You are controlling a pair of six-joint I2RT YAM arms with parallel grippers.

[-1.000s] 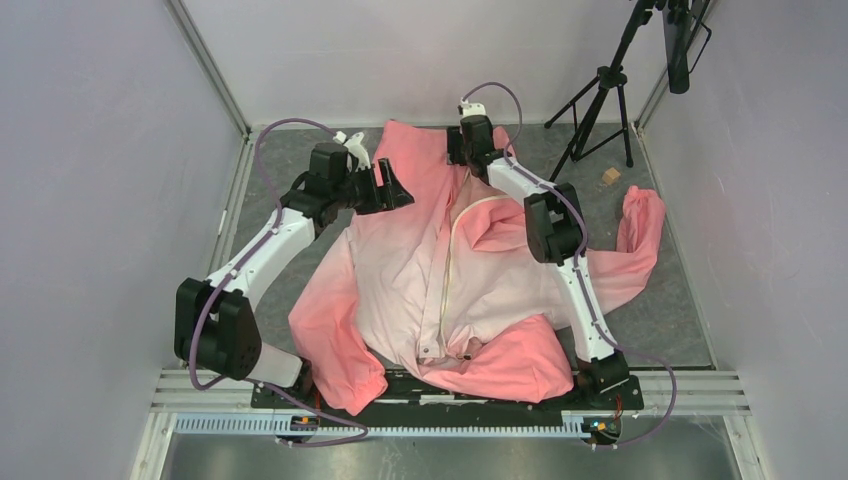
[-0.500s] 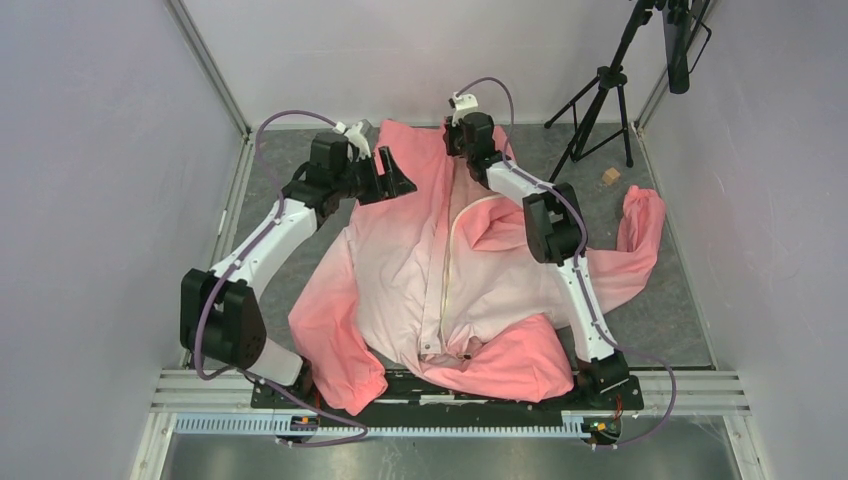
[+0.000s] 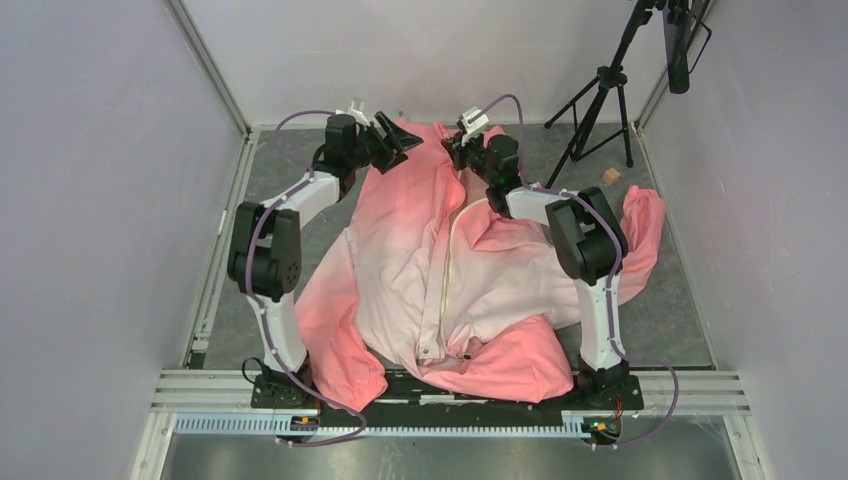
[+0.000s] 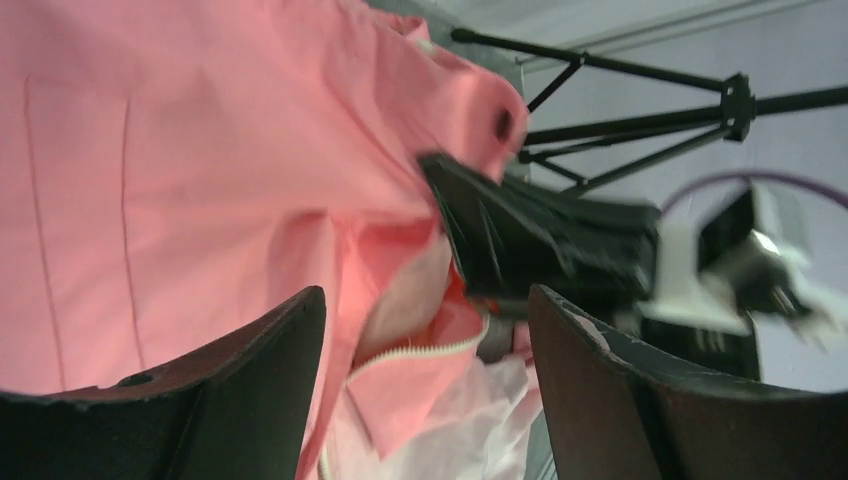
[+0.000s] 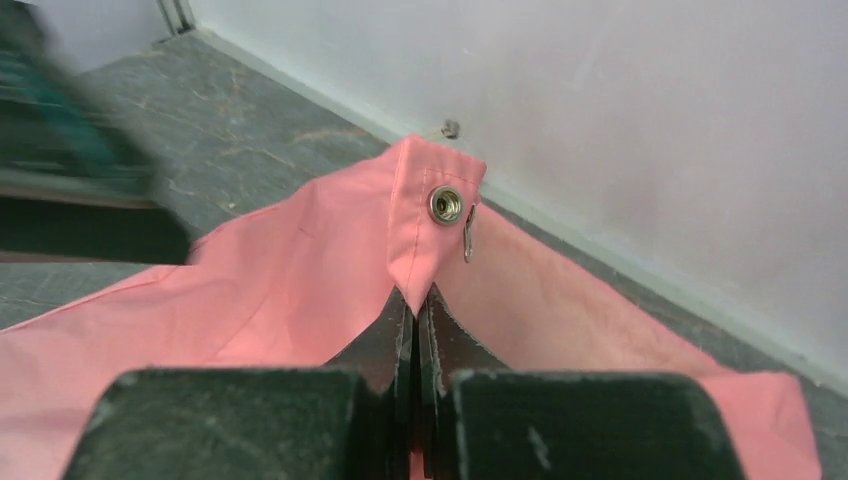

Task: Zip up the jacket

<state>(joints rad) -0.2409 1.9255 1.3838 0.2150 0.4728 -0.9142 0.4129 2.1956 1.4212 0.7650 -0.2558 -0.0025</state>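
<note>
The jacket [image 3: 420,260] lies spread on the grey table, salmon pink fading to pale pink, its cream zipper strip [image 3: 446,270] running down the front. At the far collar, my right gripper [image 3: 460,148] is shut on a pinched fold of the jacket [image 5: 300,290]; a metal snap [image 5: 446,204] and a small metal ring [image 5: 468,238] sit just beyond its jaws [image 5: 418,300]. My left gripper [image 3: 392,138] hovers open at the collar's left side. In the left wrist view pink fabric and cream zipper teeth [image 4: 420,353] show between its fingers [image 4: 240,400], untouched, with the left gripper [image 4: 425,300] facing the right arm's black gripper [image 4: 530,240].
A black tripod [image 3: 600,100] stands at the back right and a small wooden block [image 3: 609,177] lies beside it. The jacket's right sleeve [image 3: 640,225] trails toward the right wall. White walls close in on three sides, with the back wall [image 5: 600,120] just beyond the collar.
The left arm has reached farther toward the back wall. The right gripper closed on the collar fold. The left gripper swung forward to the collar's left edge, staying open.
</note>
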